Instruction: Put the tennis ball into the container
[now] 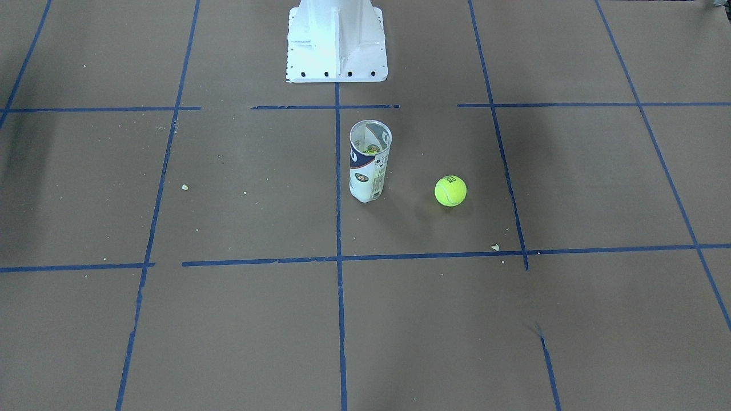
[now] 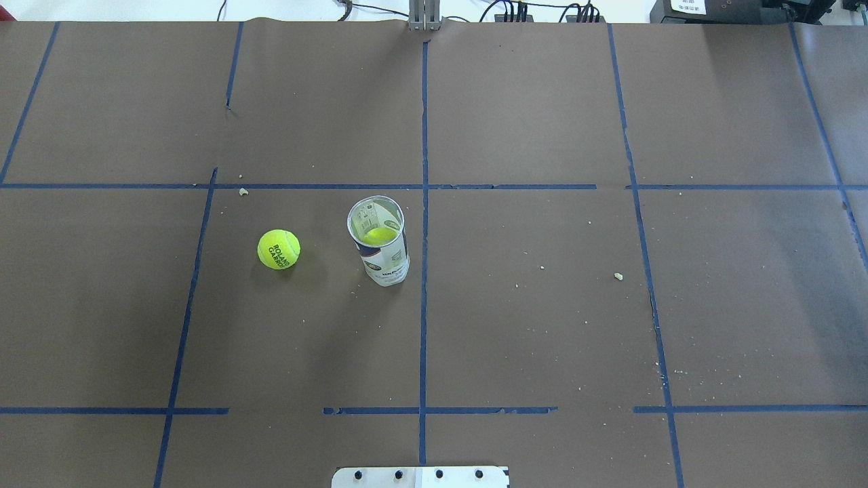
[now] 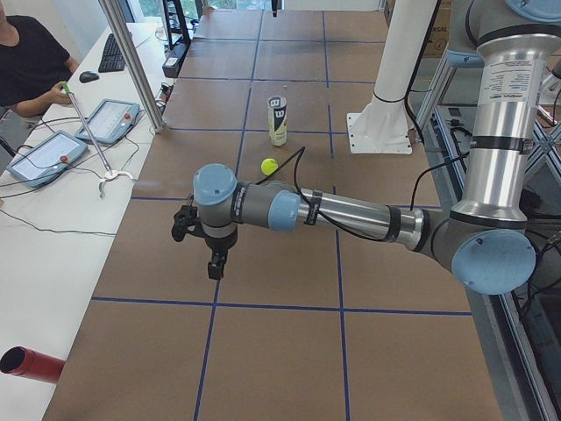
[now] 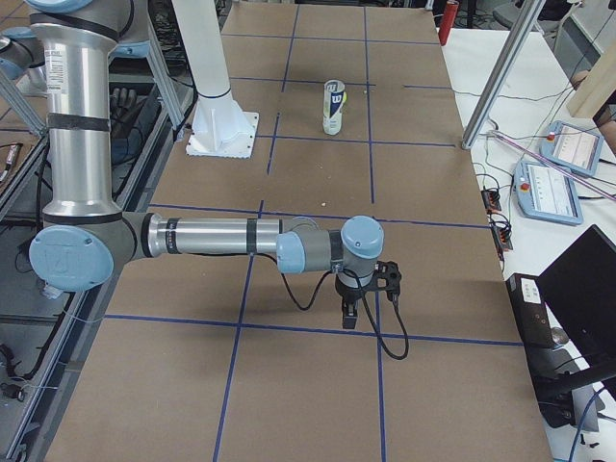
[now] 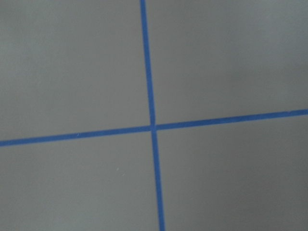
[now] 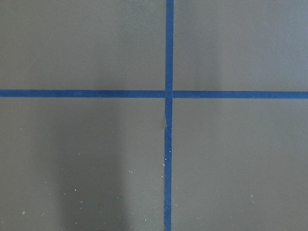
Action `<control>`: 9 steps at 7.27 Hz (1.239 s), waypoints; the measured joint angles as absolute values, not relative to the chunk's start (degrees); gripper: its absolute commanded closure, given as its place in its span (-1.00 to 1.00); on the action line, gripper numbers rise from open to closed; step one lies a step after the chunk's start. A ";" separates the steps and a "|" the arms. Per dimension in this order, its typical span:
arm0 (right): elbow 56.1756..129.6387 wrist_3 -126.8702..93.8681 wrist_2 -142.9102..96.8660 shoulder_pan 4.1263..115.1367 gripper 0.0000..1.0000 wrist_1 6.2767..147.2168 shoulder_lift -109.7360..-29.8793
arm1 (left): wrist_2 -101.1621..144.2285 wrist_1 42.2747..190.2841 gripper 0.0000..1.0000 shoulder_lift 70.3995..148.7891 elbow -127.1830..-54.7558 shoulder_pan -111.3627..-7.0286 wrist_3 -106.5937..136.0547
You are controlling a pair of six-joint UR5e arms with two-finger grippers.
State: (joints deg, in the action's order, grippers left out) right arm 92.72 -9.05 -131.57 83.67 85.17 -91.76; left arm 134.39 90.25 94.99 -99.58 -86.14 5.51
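The tennis ball (image 1: 450, 190) (image 2: 279, 249) (image 3: 269, 166) lies alone on the brown paper, a short way from the container on the robot's left side. The container (image 1: 369, 161) (image 2: 380, 244) (image 3: 277, 120) (image 4: 333, 106) stands upright and open-topped near the centre tape line, with another yellow-green ball (image 2: 380, 235) at its bottom. My left gripper (image 3: 215, 263) hangs over the table's left end, far from both. My right gripper (image 4: 348, 316) hangs over the right end. Each shows only in a side view, but both are open. Both wrist views show only paper and tape.
The white robot base (image 1: 337, 43) (image 2: 420, 476) (image 4: 221, 125) stands behind the container. Blue tape lines grid the brown paper. An operator (image 3: 26, 61) sits at a side desk with tablets (image 3: 44, 156). A red cylinder (image 3: 31, 364) stands on that desk.
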 measured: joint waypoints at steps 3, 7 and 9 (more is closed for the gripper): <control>92.72 -9.05 -131.57 83.67 -1.00 85.17 -91.75 | 134.21 90.35 -1.00 96.25 -112.13 -74.73 25.51; 92.72 -9.05 -131.57 83.63 -1.00 85.17 -91.76 | 126.98 90.40 -1.00 101.96 -116.75 -62.91 41.32; 92.72 -9.05 -131.57 83.66 -1.00 85.17 -91.76 | 125.62 90.37 -1.00 104.24 -115.47 -60.12 42.32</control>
State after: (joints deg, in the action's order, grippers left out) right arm 92.72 -9.05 -131.57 83.66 85.17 -91.76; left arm 125.62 90.37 104.24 -115.47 -60.12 42.32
